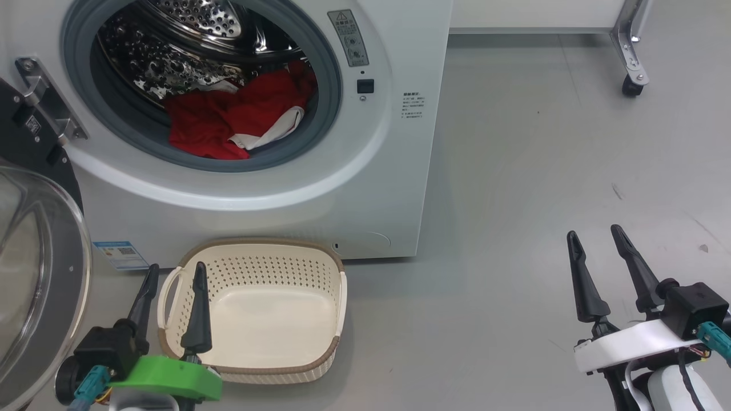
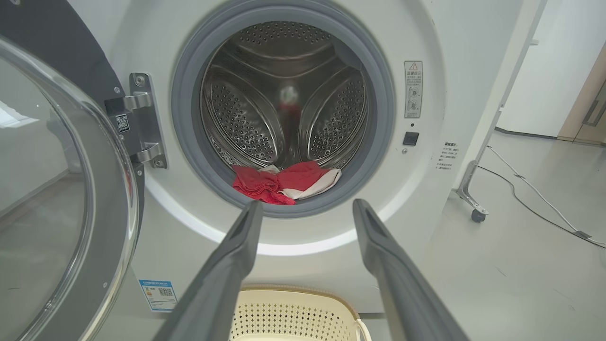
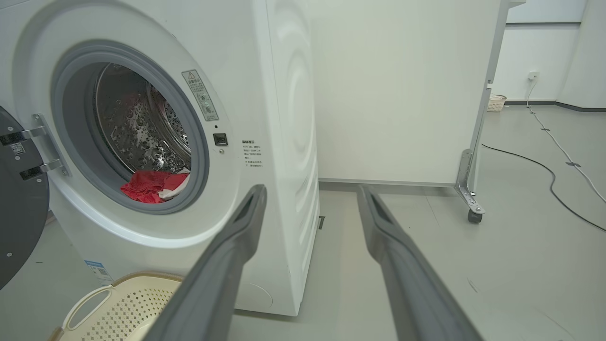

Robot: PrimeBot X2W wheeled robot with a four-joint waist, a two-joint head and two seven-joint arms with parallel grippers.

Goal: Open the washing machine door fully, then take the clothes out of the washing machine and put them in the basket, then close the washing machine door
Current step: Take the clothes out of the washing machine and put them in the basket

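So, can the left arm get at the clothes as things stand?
Probably yes: the washing machine door is swung aside, the open left pincer points at the clothes at the drum's front, nothing between.

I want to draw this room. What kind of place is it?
Likely a test room set up as a laundry corner: a washing machine with red clothes inside, a basket before it, and a wheeled white partition with cables across the grey floor.

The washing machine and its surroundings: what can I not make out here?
The clothes, head view: one piece or several, the heap hides it.
The washing machine door, head view: cut off by the left edge.
The warning label, left wrist view: text too small.
The basket, left wrist view: cut off by the bottom edge.
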